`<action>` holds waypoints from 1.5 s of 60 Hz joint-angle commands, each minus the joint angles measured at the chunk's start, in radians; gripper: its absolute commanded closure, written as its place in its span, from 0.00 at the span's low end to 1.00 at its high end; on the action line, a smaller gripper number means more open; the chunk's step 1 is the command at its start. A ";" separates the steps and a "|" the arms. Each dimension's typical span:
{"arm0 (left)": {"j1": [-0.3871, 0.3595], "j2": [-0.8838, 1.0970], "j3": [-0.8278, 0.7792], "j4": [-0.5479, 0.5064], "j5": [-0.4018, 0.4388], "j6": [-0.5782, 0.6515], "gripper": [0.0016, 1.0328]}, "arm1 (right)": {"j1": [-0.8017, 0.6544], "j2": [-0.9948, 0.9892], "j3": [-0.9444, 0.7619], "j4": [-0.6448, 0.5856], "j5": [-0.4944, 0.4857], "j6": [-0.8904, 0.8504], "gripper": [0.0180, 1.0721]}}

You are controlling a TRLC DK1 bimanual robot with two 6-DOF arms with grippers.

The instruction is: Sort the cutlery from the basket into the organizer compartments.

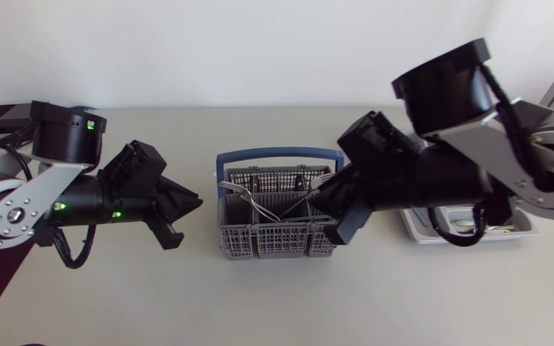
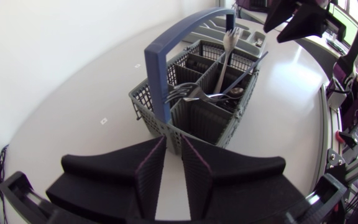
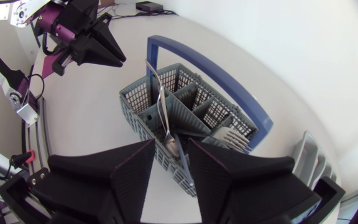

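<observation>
Cutlery, metal forks (image 2: 188, 93) and a long steel spoon (image 3: 164, 115), sits in grey plastic basket with blue handle (image 1: 275, 231). Left tool (image 1: 195, 205) is just left of basket, barely open, empty. Right tool (image 1: 330, 213) is open over basket's right end, empty. White organizer tray (image 1: 522, 231) lies right of basket.

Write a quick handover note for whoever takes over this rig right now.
Left hand: empty, fingers slightly apart, beside the basket.
Right hand: open over the basket, empty.
Forks and spoon sit in the basket.
Organizer: mostly hidden by the right arm.
Done: some cutlery already in the organizer. To do: the cutlery still in the basket.
</observation>
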 commanded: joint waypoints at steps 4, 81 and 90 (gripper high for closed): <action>0.025 -0.025 -0.052 -0.006 0.050 0.051 0.80 | 0.070 0.091 0.035 0.049 0.024 0.034 0.58; 0.071 -0.021 -0.185 0.181 0.231 0.128 0.80 | 0.211 0.491 0.146 0.471 0.245 -0.136 0.51; 0.071 -0.017 -0.188 0.187 0.233 0.130 0.80 | 0.205 0.519 0.179 0.472 0.247 -0.150 0.51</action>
